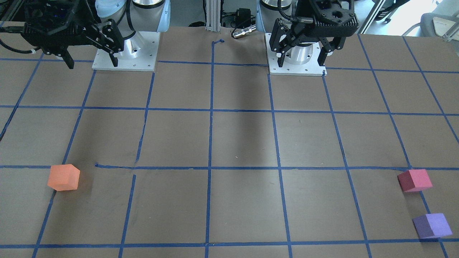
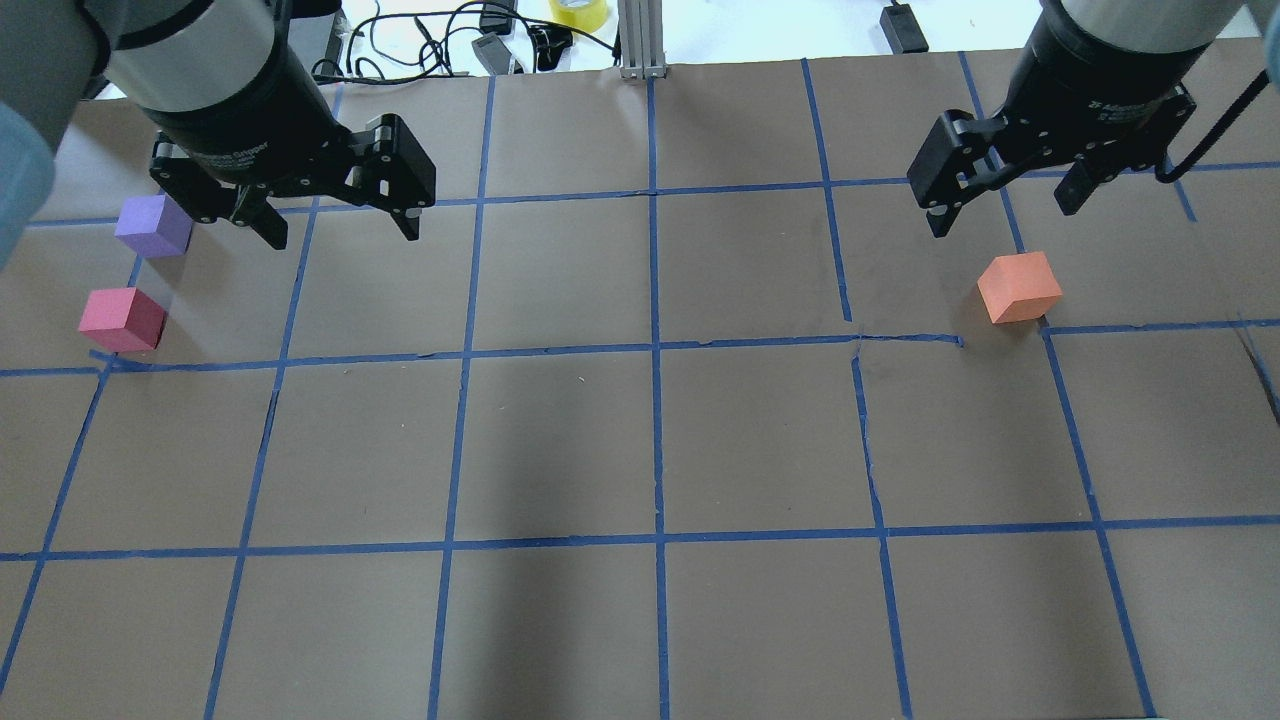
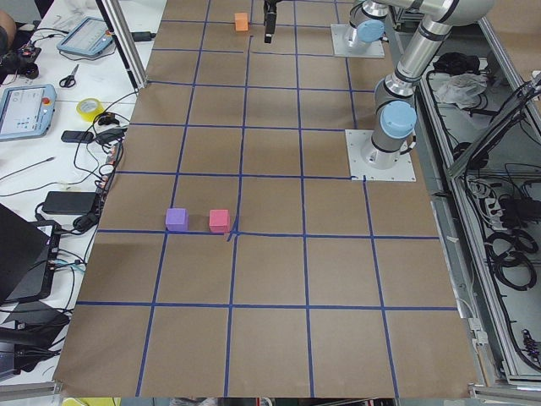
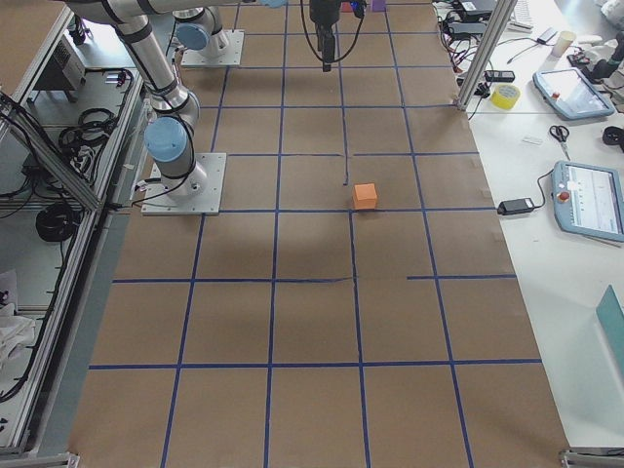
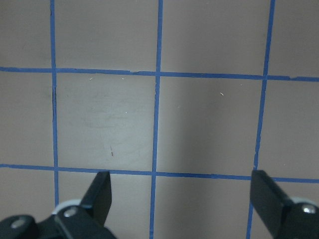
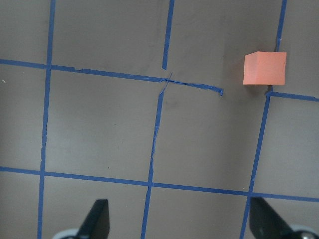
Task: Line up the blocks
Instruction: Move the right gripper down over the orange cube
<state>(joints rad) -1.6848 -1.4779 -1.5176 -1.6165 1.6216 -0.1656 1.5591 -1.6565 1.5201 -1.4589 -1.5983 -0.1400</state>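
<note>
My right pincer [image 6: 180,215] gapes wide, the orange block [image 6: 265,68] at its one o'clock; my left pincer [image 5: 183,193] gapes wide too.

Soft Overhead Light, Crisp Frames

Lit evenly from above, bright across the matte table [image 1: 236,222]. Crossed down the middle by a broad, soft shadow band. Faintly shaded beside the orange block [image 1: 64,177]. Blown white beyond the overhead view's far edge.

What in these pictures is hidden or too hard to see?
Left wrist view: the purple foam cube and the reddish-pink foam cube fall outside its frame.
Exterior right view: both are clipped by the top edge, beside the right gripper.
Exterior left view: the orange foam cube is far off, too small for detail.
</note>
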